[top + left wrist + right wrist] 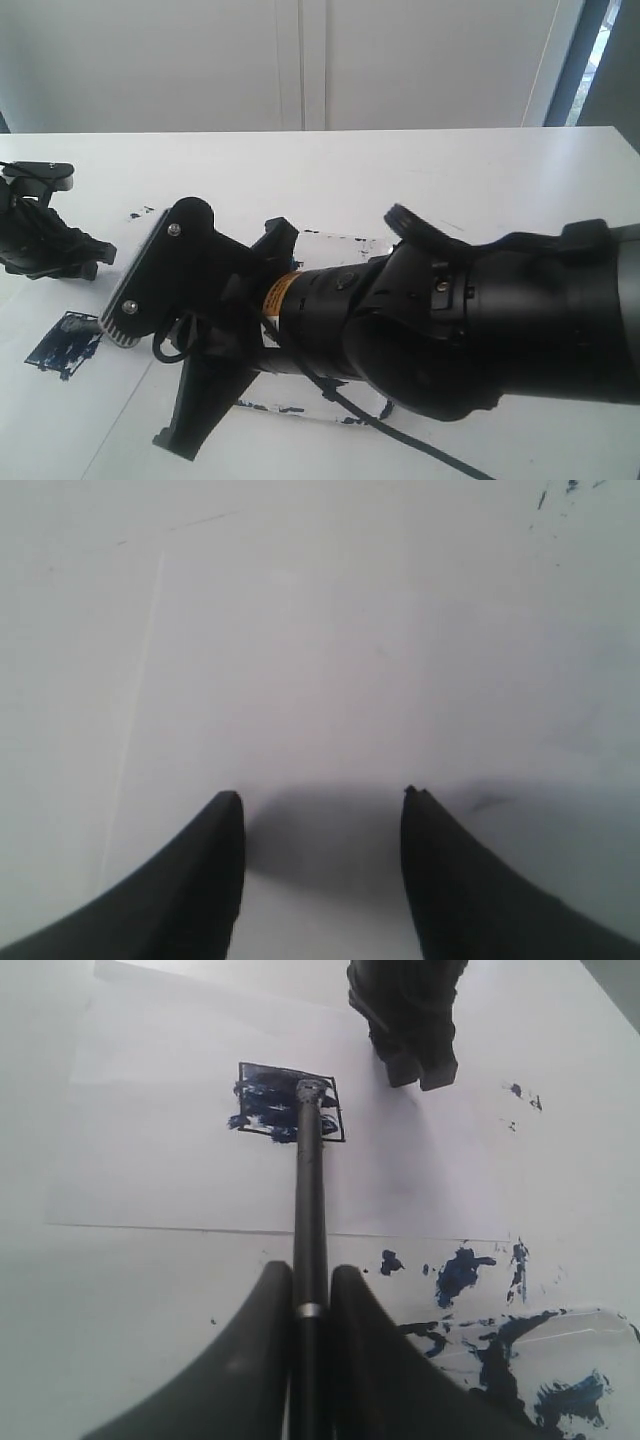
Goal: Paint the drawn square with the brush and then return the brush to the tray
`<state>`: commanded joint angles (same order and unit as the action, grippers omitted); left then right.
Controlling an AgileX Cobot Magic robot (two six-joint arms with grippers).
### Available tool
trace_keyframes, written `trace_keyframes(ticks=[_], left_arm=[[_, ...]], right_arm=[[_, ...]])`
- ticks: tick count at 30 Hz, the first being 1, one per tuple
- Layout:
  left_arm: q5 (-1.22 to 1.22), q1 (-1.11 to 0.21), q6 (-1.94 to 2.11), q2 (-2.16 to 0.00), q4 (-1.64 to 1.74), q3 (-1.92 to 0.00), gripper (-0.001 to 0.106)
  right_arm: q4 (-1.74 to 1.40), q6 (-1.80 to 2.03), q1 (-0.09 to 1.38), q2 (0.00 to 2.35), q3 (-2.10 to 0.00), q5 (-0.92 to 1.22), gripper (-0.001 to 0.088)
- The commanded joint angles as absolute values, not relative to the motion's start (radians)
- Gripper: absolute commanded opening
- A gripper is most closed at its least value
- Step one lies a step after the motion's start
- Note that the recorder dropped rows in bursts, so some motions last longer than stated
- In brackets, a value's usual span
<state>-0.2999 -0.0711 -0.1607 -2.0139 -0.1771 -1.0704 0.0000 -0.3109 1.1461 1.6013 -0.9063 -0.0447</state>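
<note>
The drawn square (265,1105) is a black outline on white paper (150,1160), partly covered with dark blue strokes. It also shows at the left in the exterior view as the blue square (62,345). The brush (309,1200), a thin black stick, rests its grey tip on the square's right part. My right gripper (310,1275) is shut on the brush shaft near its silver band. The tray (600,1315), clear with dark blue blots, lies beside that gripper; the right arm (450,320) mostly hides it in the exterior view. My left gripper (322,795) stands open and empty over bare white surface.
Blue paint splatters (460,1270) mark the table between the paper and the tray. The left gripper (98,258) sits just beyond the square, close to the brush tip. The right arm spans the front of the exterior view.
</note>
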Motion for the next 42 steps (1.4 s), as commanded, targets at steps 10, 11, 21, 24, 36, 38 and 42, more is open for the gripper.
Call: trace_keyframes(ticks=[10,11,21,24,36,38,42], left_arm=[[-0.300,-0.071,-0.161,-2.014,-0.177,-1.070,0.054],[-0.300,-0.071,-0.161,-2.014,-0.177,-1.070,0.054],[-0.300,-0.071,-0.163,-2.014,-0.177,-1.070,0.054],[-0.300,-0.071,-0.163,-2.014,-0.177,-1.070,0.054],[-0.300,-0.071,-0.163,-2.014,-0.177,-1.070,0.054],[-0.300,-0.071,-0.163,-2.014,-0.177,-1.070,0.054],[-0.302,-0.071,-0.163,-2.014,-0.177,-1.070,0.054]], right_arm=[[0.000,-0.311,1.134,1.650,-0.906,-0.068,0.0000],[0.000,-0.311,1.134,1.652,-0.906,-0.068,0.0000],[0.000,-0.309,1.136,1.651,-0.906,-0.076,0.0000],[0.000,-0.302,1.146,1.645,-0.906,-0.063,0.0000],[0.000,-0.302,1.210,1.559,-0.906,0.020,0.0000],[0.000,-0.302,1.190,1.550,-0.906,0.025,0.0000],[0.000,-0.300,1.145,1.550,-0.906,0.040,0.0000]])
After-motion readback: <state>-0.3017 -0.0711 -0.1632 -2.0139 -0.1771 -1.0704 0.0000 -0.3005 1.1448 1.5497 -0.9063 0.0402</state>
